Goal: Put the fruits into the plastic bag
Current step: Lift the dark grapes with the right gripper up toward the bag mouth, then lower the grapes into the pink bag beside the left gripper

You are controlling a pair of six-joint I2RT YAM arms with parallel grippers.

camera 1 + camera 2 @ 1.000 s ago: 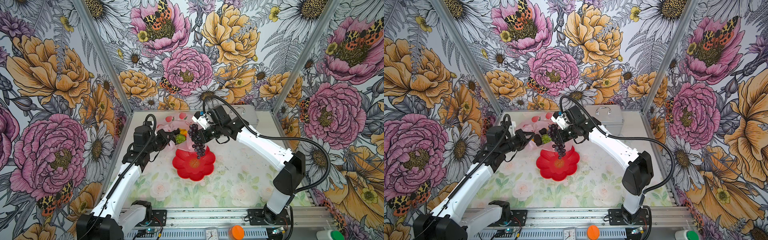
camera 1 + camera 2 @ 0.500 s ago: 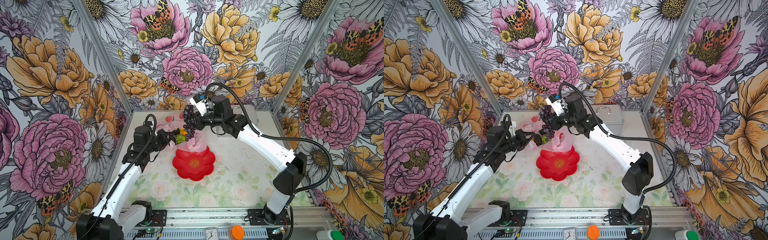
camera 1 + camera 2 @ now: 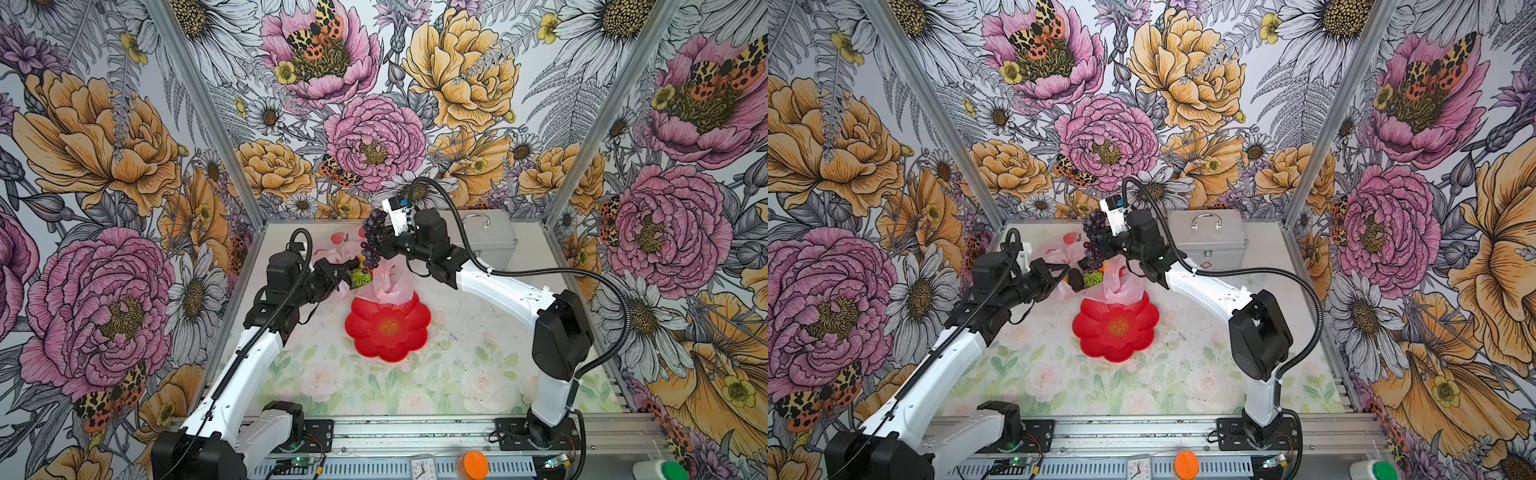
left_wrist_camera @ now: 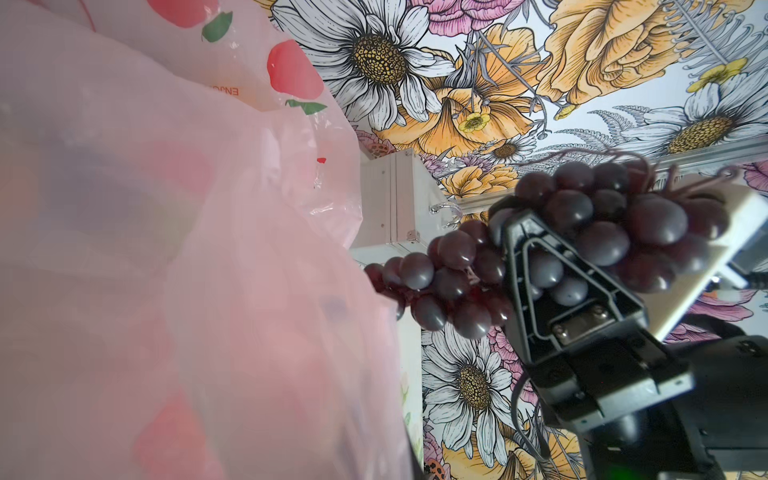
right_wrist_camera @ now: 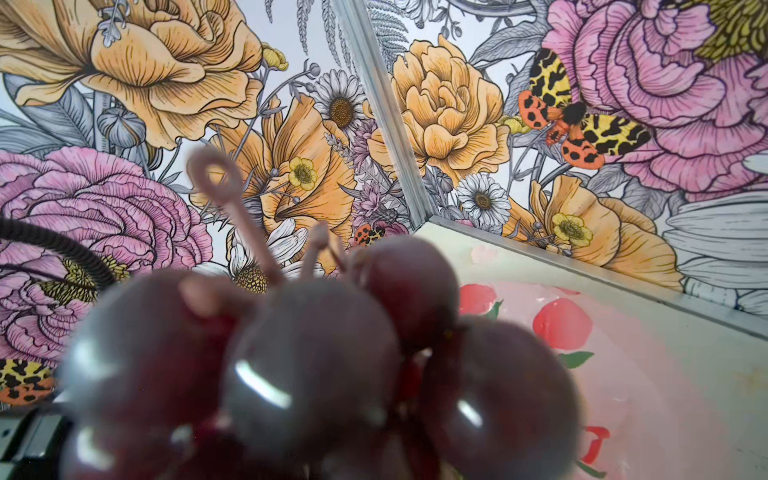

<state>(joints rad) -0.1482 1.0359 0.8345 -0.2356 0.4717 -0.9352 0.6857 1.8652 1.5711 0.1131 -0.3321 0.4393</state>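
Note:
A dark purple grape bunch (image 3: 372,241) (image 3: 1094,241) hangs in the air, with my right gripper (image 3: 379,246) (image 3: 1101,246) shut on its upper part. It hangs over the mouth of the pale-pink plastic bag (image 3: 390,286) (image 3: 1121,286). The right wrist view is filled by blurred grapes (image 5: 311,365) that hide the jaws. My left gripper (image 3: 344,271) (image 3: 1061,274) is shut on the bag's left rim. The bag (image 4: 166,249) covers its jaws in the left wrist view, where the grapes (image 4: 582,232) also show. A bumpy green ball (image 3: 360,277) (image 3: 1093,278) and a blackish fruit (image 3: 1076,279) lie in the bag.
An empty red flower-shaped plate (image 3: 388,328) (image 3: 1117,328) lies just in front of the bag. A silver metal case (image 3: 486,237) (image 3: 1208,241) stands at the back right. The floral walls close in on three sides. An orange-capped object (image 3: 471,464) sits on the front rail.
My right gripper has lifted the grape bunch from over the red plate, up and back over the bag's mouth. The left arm has held still.

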